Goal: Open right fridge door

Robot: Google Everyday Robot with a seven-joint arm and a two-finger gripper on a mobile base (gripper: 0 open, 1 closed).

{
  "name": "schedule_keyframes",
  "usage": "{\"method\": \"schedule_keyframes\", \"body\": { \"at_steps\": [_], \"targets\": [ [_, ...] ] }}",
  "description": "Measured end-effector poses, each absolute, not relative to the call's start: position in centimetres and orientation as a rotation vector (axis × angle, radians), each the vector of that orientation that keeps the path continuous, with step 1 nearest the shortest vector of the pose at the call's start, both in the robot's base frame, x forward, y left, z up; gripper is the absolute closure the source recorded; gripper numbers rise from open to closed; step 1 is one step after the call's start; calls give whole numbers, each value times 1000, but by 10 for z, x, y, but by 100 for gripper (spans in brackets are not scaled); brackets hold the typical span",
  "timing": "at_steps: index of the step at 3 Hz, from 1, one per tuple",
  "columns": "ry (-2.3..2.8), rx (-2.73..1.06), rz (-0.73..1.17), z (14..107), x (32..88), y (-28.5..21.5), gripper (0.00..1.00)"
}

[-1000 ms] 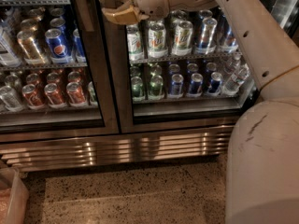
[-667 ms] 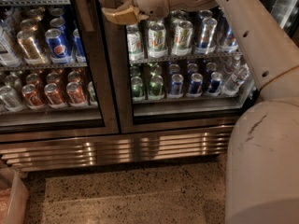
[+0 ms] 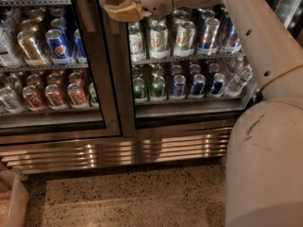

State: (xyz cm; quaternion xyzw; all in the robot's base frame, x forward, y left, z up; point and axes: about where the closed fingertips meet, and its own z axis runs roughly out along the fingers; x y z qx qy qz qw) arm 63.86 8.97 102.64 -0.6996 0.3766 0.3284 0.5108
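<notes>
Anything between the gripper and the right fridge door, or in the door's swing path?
Nothing visible between them: the gripper sits at the top of the view, at the left frame of the right fridge door. The floor ahead is bare, but the robot's arm stands before the door's right corner and may limit its swing.

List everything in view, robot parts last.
right fridge door: 1, steel-framed glass, right half, shut
left fridge door: 1, steel-framed glass, left, shut
cans: many; blue, red, silver behind left door; green, white, blue behind right
grille: 1, steel, under doors
floor: speckled beige, bottom
bin: 1, translucent, bottom-left corner
arm: 1, white, right side to top
pincer: 1, tan, top, at right door's left edge
</notes>
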Motion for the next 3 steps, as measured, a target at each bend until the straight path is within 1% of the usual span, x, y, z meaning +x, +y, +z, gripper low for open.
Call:
{"method": "schedule_keyframes", "body": {
  "at_steps": [1,3],
  "targets": [
    [906,-1684,790,1026,639,90,100],
    [949,-1667,799,1038,609,89,100]
  ]
}}
